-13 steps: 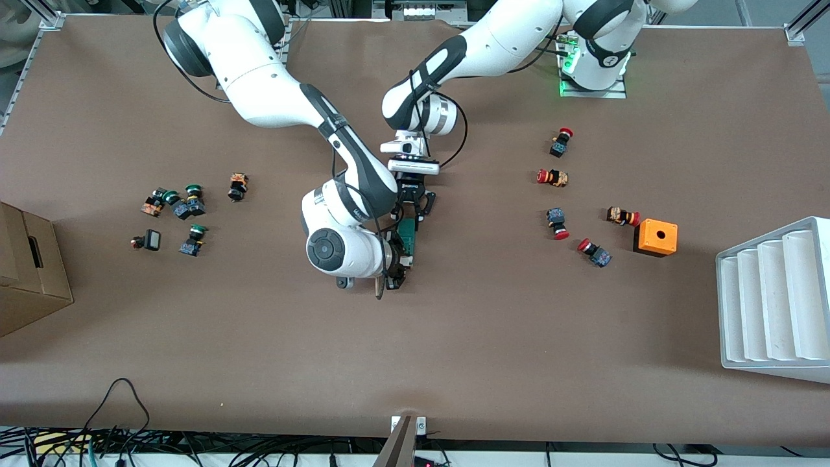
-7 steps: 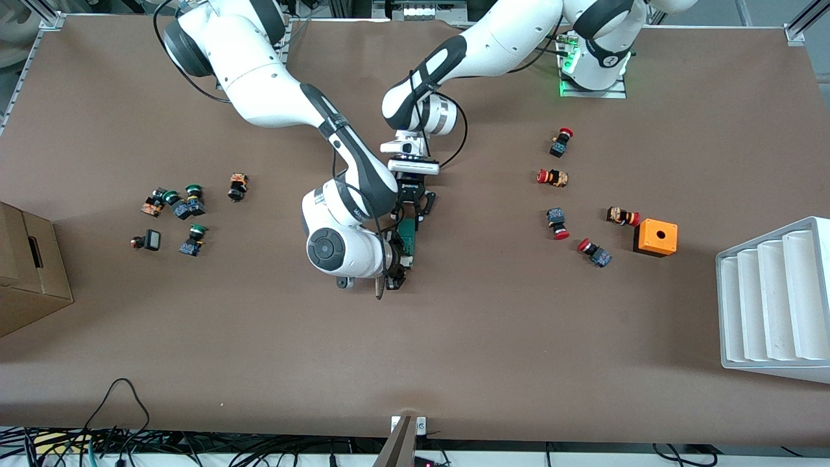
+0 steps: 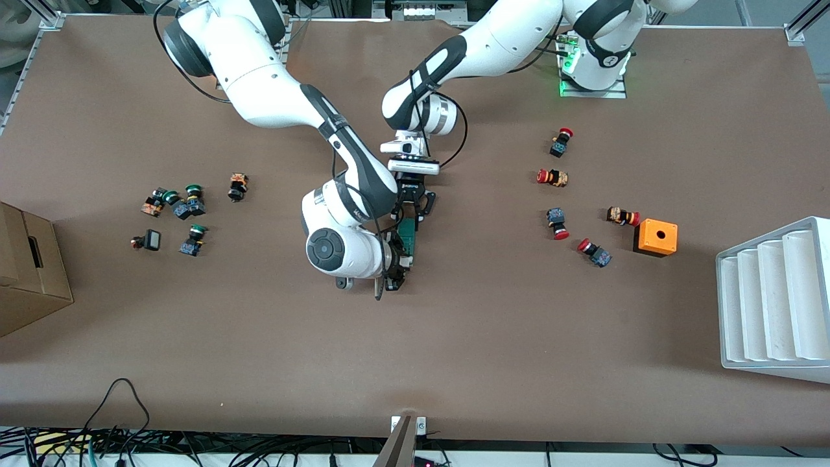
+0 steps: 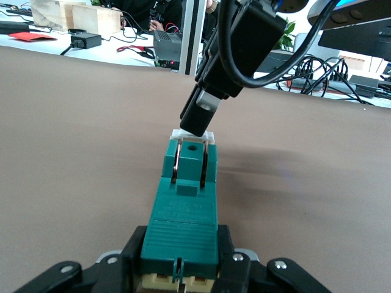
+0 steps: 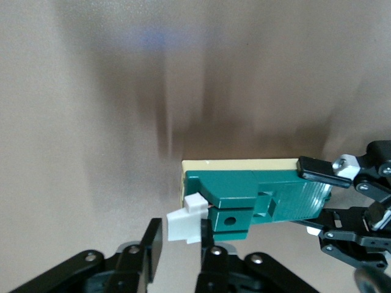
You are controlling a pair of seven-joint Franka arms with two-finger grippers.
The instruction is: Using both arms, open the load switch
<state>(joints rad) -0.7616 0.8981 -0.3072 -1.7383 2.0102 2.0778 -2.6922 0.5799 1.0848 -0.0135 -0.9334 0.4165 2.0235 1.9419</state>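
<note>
The dark-green load switch [image 3: 407, 232] is held low over the middle of the table. My left gripper [image 3: 413, 211] is shut on the end away from its white tab; in the left wrist view that gripper [image 4: 179, 250] clamps the green body [image 4: 186, 195] from both sides. My right gripper [image 3: 397, 263] is at the tab end. In the right wrist view, this gripper [image 5: 180, 229] straddles the white tab [image 5: 183, 224]: one finger touches it and a small gap shows at the other. The switch [image 5: 256, 198] lies level between the two grippers.
Red-capped push buttons [image 3: 553, 177] and an orange cube with a hole [image 3: 655, 237] lie toward the left arm's end, beside a white ribbed tray [image 3: 775, 298]. Green-capped buttons [image 3: 183, 207] and a cardboard box [image 3: 29, 272] are toward the right arm's end.
</note>
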